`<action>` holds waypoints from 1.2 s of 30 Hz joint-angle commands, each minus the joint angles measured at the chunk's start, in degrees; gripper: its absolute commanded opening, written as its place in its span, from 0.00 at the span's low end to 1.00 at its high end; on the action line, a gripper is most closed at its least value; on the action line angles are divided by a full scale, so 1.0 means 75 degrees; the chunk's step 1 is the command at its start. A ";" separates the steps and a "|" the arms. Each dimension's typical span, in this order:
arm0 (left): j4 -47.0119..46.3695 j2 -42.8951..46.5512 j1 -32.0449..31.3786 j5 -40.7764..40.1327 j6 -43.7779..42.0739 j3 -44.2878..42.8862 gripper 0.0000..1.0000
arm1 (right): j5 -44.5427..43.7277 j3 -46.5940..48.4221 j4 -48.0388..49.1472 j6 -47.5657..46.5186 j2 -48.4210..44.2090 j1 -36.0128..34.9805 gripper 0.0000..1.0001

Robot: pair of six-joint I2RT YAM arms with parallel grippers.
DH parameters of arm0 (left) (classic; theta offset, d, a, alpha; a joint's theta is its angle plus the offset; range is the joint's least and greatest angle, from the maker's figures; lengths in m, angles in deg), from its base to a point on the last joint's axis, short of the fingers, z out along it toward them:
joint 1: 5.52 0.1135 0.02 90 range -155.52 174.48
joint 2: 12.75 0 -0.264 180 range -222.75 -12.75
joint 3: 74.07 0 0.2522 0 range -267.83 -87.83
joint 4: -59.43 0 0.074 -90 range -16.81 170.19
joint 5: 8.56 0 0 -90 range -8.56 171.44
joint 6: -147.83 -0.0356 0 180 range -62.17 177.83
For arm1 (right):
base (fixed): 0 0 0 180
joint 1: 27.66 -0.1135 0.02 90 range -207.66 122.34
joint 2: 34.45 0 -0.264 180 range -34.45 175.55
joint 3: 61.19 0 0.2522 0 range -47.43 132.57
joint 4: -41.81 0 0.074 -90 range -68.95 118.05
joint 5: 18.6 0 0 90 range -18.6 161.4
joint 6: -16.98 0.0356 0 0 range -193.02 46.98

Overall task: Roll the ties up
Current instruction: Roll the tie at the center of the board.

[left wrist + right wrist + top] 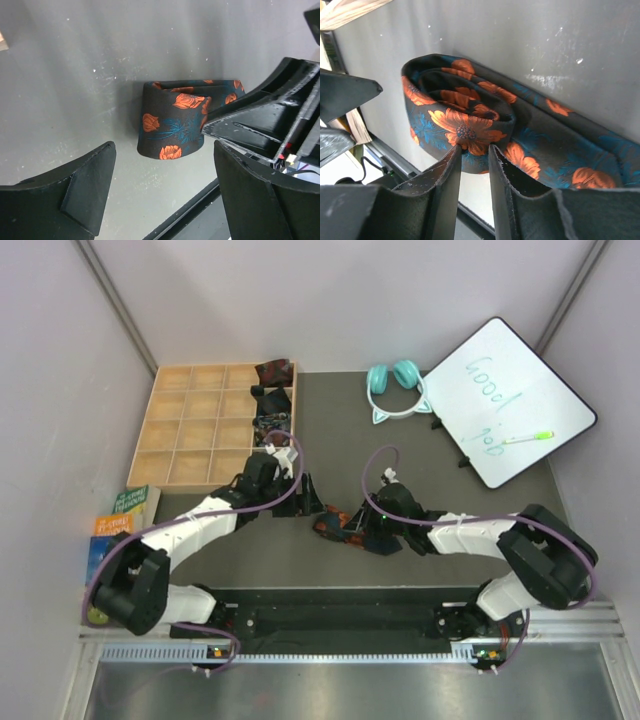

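Compartments down the three o'clock column of the wooden grid tray (190, 425) are holding small rolled ties (271, 398). A dark red one is sitting in the top cell, with darker rolls in the cells below it. The tray is lying at ten o'clock on the grey table (400, 450).

The floral tie (470, 130) is lying near the table's middle, a little toward six o'clock, between the two claws. It is black, patterned with orange-red flowers and teal-blue leaves. It is curling into a loose coil standing on its edge, and in the right wrist view a flat tail is trailing off toward four o'clock.

In the top view the left gripper (164, 165) is hovering at the coil's ten o'clock side, its fingers spread wide and touching nothing. The right gripper (474, 157) is reaching in from three o'clock, its fingers drawn nearly together with only a thin slit between them and their tips at the coil's rim. Whether they are pinching fabric I cannot tell.
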 commanded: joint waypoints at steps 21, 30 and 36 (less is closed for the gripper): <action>-0.2236 -0.1469 0.0046 0.1445 -0.0023 0.0550 0.73 | -0.0141 0.0392 0.0301 -0.0066 0.0620 -0.0071 0.27; -0.2799 -0.1892 0.0022 0.1633 0.0012 0.0713 0.68 | -0.0094 0.0439 0.0324 -0.0077 0.0749 -0.0072 0.27; -0.2729 -0.1915 -0.0048 0.1598 0.0083 0.0749 0.51 | -0.0094 0.0428 0.0336 -0.0054 0.0807 -0.0072 0.27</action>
